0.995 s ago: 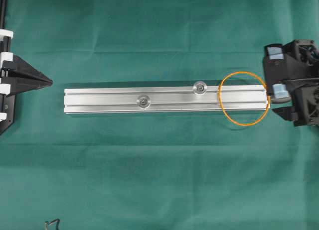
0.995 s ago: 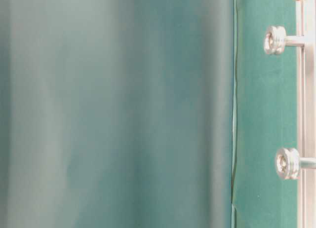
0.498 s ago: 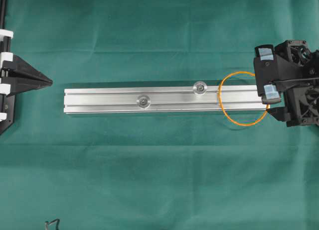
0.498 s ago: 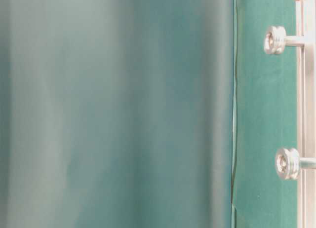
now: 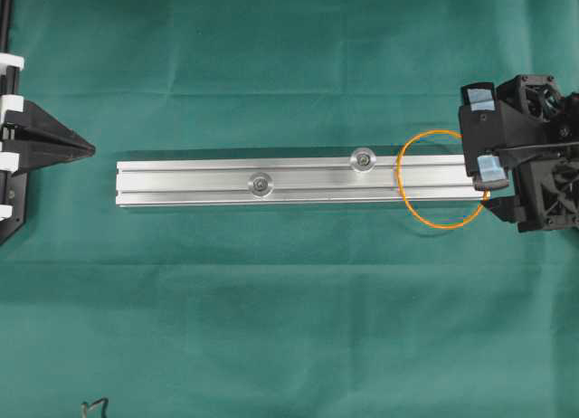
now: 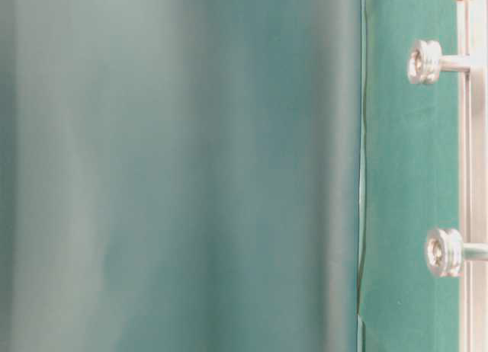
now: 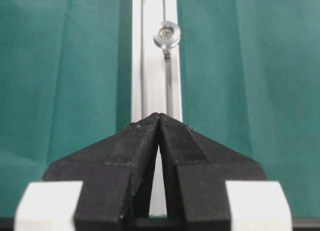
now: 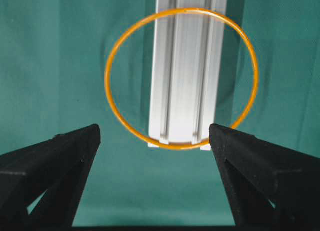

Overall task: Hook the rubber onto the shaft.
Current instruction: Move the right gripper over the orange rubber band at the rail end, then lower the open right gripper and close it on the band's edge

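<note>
The right end effector (image 5: pixel 493 187), a black two-fingered claw, has crept in from the right edge of the overhead view toward the end of the long silver aluminium rail (image 5: pixel 298 183) and now hangs over the near edge of the thin orange rubber band (image 5: pixel 443 179). Its fingers are spread wide and empty; in the right wrist view they stand to either side of the band (image 8: pixel 181 78) with green cloth between them. The band itself has not shifted: it lies loose as a flat loop draped across the rail's right end, apart from both shafts. This reads as the approach to a pick-up, with grasping and hooking not yet begun.

The nearer shaft, a short silver post with a round flanged head (image 5: pixel 363 159), stands just left of the band; a second like it (image 5: pixel 261 184) sits further along.

The left end effector (image 7: pixel 159 122) stays clenched on nothing, parked off the rail's far end.

No containers appear on the green-covered bench (image 5: pixel 289 327).
</note>
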Available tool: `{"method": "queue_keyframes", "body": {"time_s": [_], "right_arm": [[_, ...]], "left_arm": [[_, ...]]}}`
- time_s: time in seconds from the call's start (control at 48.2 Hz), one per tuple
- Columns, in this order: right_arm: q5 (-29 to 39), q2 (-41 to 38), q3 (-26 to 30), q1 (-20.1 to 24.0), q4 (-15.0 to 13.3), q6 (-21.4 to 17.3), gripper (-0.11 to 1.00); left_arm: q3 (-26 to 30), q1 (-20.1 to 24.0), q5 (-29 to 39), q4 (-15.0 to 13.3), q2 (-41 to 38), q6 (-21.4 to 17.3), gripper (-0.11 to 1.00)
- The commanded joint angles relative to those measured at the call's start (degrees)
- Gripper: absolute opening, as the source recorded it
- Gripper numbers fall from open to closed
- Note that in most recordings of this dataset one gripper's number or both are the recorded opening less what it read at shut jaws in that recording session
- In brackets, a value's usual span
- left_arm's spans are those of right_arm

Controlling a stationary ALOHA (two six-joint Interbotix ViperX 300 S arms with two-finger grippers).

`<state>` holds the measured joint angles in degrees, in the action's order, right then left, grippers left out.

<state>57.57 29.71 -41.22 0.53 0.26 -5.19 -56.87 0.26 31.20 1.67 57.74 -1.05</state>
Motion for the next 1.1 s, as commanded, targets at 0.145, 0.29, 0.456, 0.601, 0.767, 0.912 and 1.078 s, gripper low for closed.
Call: {"method": "queue_keyframes", "body": {"time_s": [0.145, 0.29, 0.456, 0.601, 0.767, 0.912, 1.078], "right_arm": [[-2.5, -1.1, 0.1, 0.8, 1.4, -0.1, 1.00], [-3.8, -2.3, -0.7, 1.3, 2.3, -0.3, 1.00], [-5.6, -3.4, -1.3, 2.1, 2.6, -0.3, 1.00], [-6.5, -4.0, -1.5, 2.3, 2.6, -0.3, 1.00], [-7.5, -4.4, -2.2, 2.3, 2.7, -0.4, 1.00], [-8.5, -4.7, -2.7, 2.5, 3.0, -0.4, 1.00], [-10.3, -5.8, -3.6, 3.2, 3.8, -0.4, 1.00]], "left_arm": [[1.8, 0.0, -0.4, 0.2, -0.4, 0.1, 0.02], [1.8, 0.0, -0.3, 0.2, -0.4, 0.1, 0.02], [1.8, 0.1, -0.3, 0.2, -0.4, 0.1, 0.02], [1.8, 0.0, -0.3, 0.3, -0.4, 0.1, 0.02], [1.8, 0.0, -0.3, 0.2, -0.4, 0.1, 0.02], [1.8, 0.0, -0.3, 0.2, -0.4, 0.1, 0.02], [1.8, 0.0, -0.3, 0.2, -0.4, 0.1, 0.02]]}}
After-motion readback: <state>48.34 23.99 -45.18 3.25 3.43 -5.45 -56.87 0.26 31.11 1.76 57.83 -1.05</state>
